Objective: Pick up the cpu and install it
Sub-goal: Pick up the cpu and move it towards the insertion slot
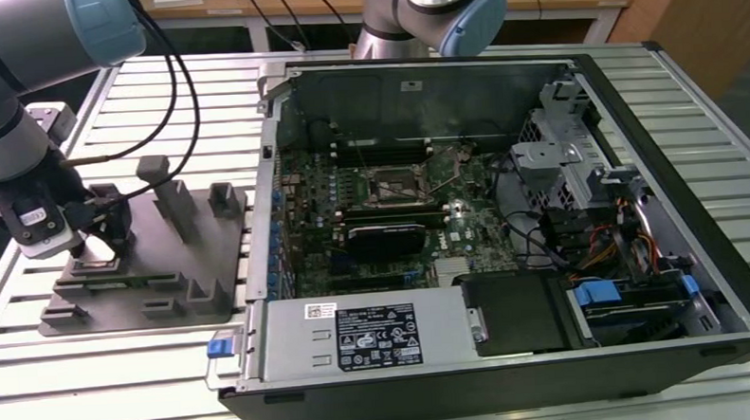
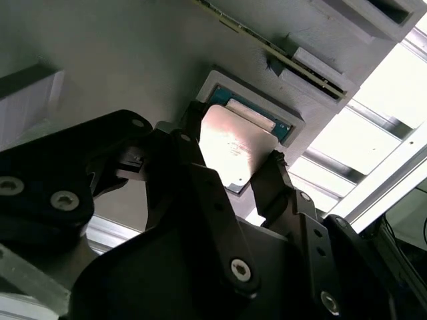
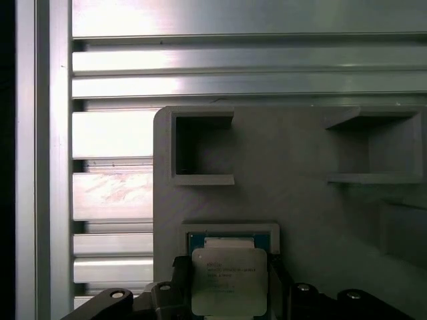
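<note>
Tool (image 1: 102, 248) pinching cpu (image 3: 229, 280) by two opposite edges, shiny top up, slightly oblong with longer side along the fingers' faces, over blue-rimmed recess of grey holder tray (image 3: 293, 147), exterior view adding open computer case (image 1: 502, 214) well apart on the slatted bench (image 1: 129, 373).

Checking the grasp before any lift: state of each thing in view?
pincer: shut on the cpu, fingers on two opposite edges.
cpu: flat, gripped at the holder tray's recess.
holder tray: flat on the table.
computer case: on its side, panel off.
socket: latched or open, cannot tell.
</note>
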Robot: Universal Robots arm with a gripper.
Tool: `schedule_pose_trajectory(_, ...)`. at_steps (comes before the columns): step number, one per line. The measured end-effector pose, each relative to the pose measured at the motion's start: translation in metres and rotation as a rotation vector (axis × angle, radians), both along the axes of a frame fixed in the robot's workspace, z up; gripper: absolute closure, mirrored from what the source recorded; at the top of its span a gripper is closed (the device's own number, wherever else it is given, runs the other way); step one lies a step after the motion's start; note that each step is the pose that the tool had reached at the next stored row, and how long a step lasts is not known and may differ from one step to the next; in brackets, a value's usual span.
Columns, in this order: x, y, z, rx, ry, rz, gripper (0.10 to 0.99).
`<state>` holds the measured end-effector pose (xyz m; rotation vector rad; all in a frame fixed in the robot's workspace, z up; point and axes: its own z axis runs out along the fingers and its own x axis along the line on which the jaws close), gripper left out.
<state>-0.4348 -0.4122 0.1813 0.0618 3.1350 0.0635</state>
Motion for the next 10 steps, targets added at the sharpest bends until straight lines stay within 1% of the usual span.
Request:
schedule_pose_trajectory(5,0.0,0.0,0.0001,0.001,-0.0003,0.0,0.541)
schedule_pose_trajectory(10,0.0,0.0,0.0059,0.001,-0.0001,0.0,0.541)
